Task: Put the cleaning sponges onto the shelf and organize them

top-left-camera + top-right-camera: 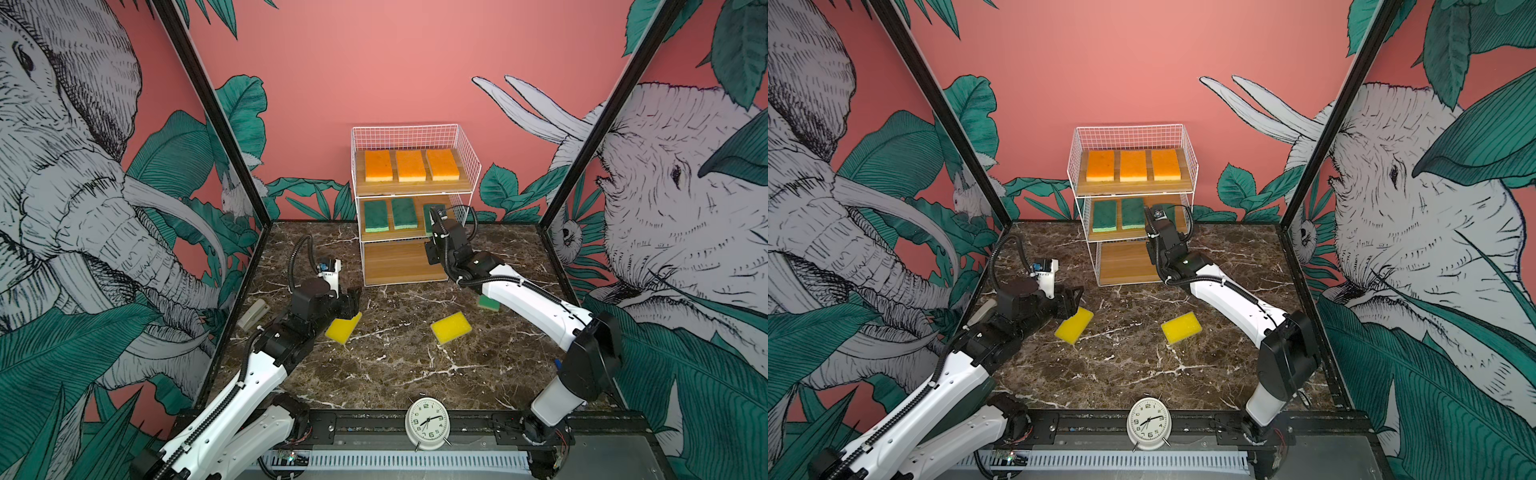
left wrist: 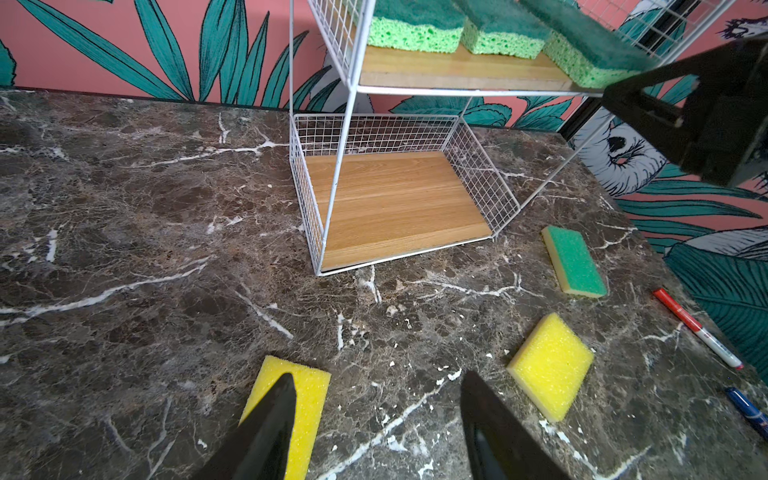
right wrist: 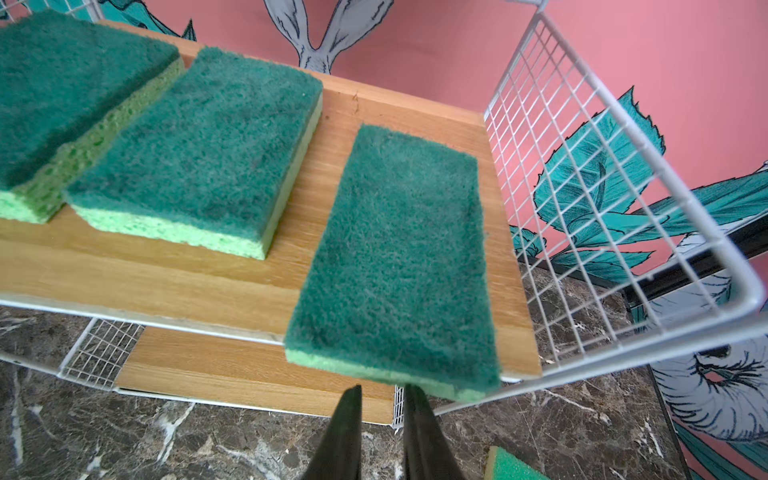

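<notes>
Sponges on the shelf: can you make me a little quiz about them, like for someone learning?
1. True or false: three orange sponges lie on the top tier of the shelf.
2. How many yellow sponges lie on the table? A one, B two, C four.
3. Which board of the shelf is bare?
Key: 1 true; 2 B; 3 the bottom board.

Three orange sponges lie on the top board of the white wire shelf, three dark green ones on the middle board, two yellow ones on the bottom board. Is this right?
Not quite. The two yellow foam sponges lie on the dark marble table, not on the bottom wooden board, which is bare; the left wrist view shows it. The rest holds.
</notes>
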